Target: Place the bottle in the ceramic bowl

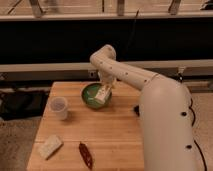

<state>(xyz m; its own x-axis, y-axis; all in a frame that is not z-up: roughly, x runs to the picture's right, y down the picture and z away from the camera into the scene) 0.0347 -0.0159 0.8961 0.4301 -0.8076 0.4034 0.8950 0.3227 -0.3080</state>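
One bottle (pixel 103 95) is seen tilted over the bowl (pixel 88 100) near the far edge of the counter (pixel 115 135), with the gripper (pixel 106 87) poised directly over it, though whether it is clamped on the bottle cannot be told.

No legible text; bottle (pixel 102 95) label unreadable. End effector (pixel 107 86) above ceramic bowl (pixel 88 98).
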